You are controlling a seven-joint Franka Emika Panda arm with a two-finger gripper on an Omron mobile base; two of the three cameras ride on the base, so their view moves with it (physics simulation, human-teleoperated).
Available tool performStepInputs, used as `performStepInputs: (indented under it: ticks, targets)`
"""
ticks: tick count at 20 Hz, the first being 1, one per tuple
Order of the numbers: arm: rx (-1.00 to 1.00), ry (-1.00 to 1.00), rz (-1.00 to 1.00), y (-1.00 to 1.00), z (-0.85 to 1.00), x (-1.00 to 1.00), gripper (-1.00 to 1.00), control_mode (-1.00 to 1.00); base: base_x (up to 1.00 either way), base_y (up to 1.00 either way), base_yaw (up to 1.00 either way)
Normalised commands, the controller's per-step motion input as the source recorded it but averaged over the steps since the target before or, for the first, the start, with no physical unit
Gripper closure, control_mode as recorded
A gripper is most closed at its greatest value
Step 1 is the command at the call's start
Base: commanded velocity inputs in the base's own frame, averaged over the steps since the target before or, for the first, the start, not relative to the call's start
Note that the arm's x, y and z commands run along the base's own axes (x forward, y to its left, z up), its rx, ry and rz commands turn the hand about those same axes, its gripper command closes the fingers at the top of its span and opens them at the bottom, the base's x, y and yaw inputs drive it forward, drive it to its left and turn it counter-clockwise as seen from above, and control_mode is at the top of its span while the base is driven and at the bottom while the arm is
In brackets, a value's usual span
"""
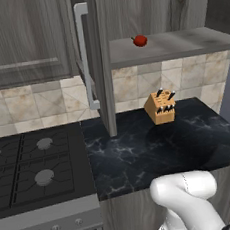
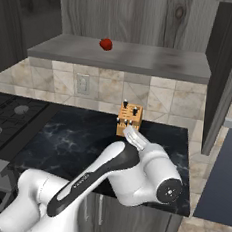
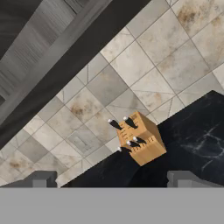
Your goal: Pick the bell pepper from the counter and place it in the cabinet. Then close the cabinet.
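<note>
Hand view shows the spread tool (image 3: 112, 179) facing the knife block (image 3: 141, 138); left base view shows the bell pepper (image 1: 140, 40) shelved.

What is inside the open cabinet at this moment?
The bell pepper sits alone on the cabinet's grey shelf, toward its left side. Both doors stand open. Anything above that shelf is out of frame.

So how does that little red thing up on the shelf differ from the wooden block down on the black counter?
The bell pepper is small, round and glossy red; the knife block is larger, boxy and tan, with black handles sticking out. The pepper sits on the cabinet shelf, the block below on the counter. Neither is being held.
</note>
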Motion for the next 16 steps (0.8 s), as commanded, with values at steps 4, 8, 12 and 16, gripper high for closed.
performStepInputs:
  ticks: [4,8,12,16]
  targets:
    - [0.28,-0.05,0.00,-0.68,-0.09,0.00,-1.00,-1.00,0.00,0.00,0.00]
    - [0.23,-0.16,0.01,-0.68,0.00,-0.02,-1.00,-1.00,0.00,0.00,0.00]
    - [0.23,-0.27,0.08,-0.72,0.00,0.00,-1.00,-1.00,0.00,0.00,0.00]
    - [0.23,-0.36,0.10,-0.67,0.00,0.00,-1.00,-1.00,0.00,0.00,0.00]
